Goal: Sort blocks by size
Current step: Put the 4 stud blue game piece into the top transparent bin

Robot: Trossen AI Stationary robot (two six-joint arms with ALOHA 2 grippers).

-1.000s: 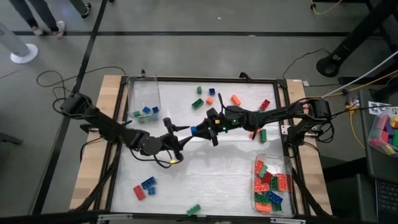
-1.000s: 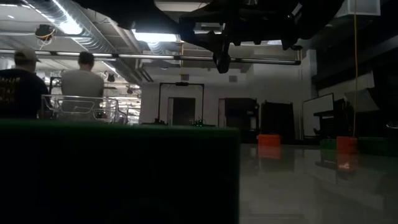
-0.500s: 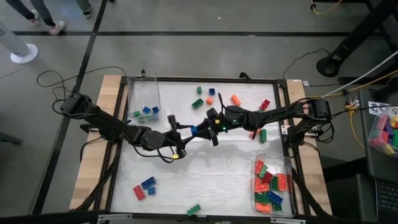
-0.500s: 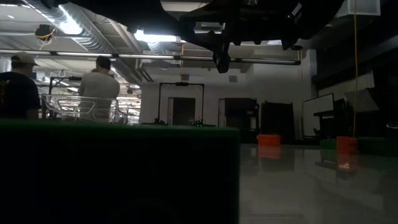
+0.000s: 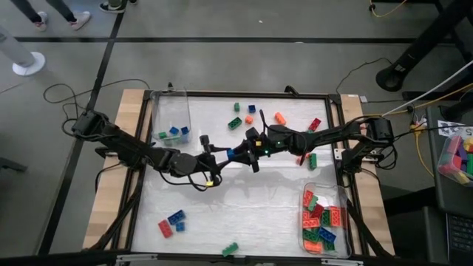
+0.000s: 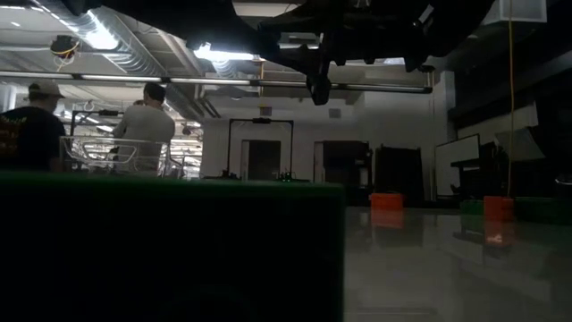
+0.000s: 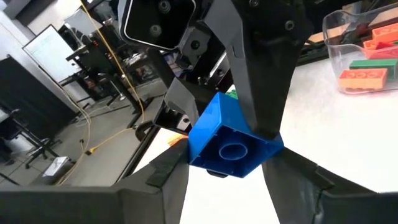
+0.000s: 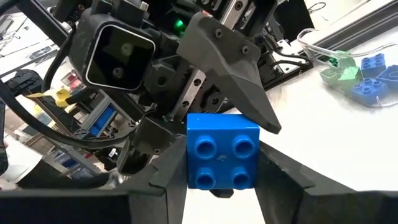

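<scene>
Mid-table, above the surface: small blue square brick [image 8: 222, 151] clamped in right gripper [image 5: 233, 154]; left gripper [image 5: 215, 157] straddles it (contact unclear). Judged light, rigid, slick; grip flat sides.

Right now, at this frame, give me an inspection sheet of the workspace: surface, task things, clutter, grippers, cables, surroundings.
Surface: white table, black frame.
Job's things: small blue block mid-air between both grippers; loose blocks at the far side, more near; left bin holds few, right bin many.
Clutter: nothing seen.
Grippers: right gripper shut on the small blue block; left gripper fingers either side of it, grip unclear.
Cables: black cable on floor, yellow cable at right.
Surroundings: two people in the room behind; box of pink, green, yellow blocks off the table.
</scene>
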